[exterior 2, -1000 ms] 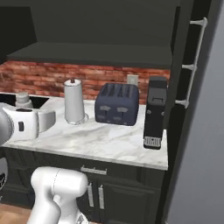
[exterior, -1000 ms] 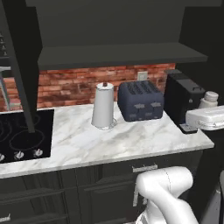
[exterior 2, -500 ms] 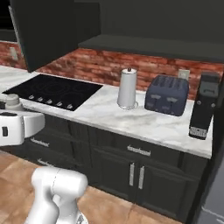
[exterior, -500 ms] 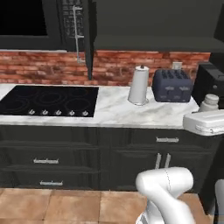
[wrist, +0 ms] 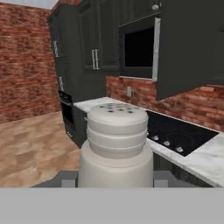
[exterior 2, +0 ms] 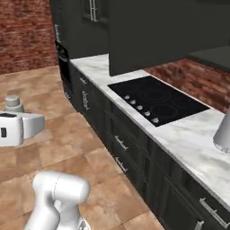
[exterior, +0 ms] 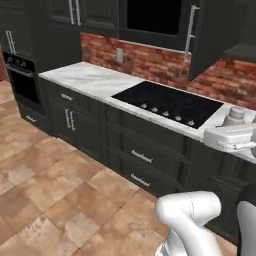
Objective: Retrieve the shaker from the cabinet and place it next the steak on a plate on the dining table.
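Shaker [exterior: 234, 116] atop white arm, beside black cooktop [exterior: 169, 103] on marbled counter [exterior: 92, 80]

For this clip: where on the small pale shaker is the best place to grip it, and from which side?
Grip the small pale grey-white tapered shaker across its wider lower body, from the side, with its perforated cap left free above. The body is round and stands upright, so opposing pads seat well there; the stepped cap would likely slip. The end effector is already shut on it this way.
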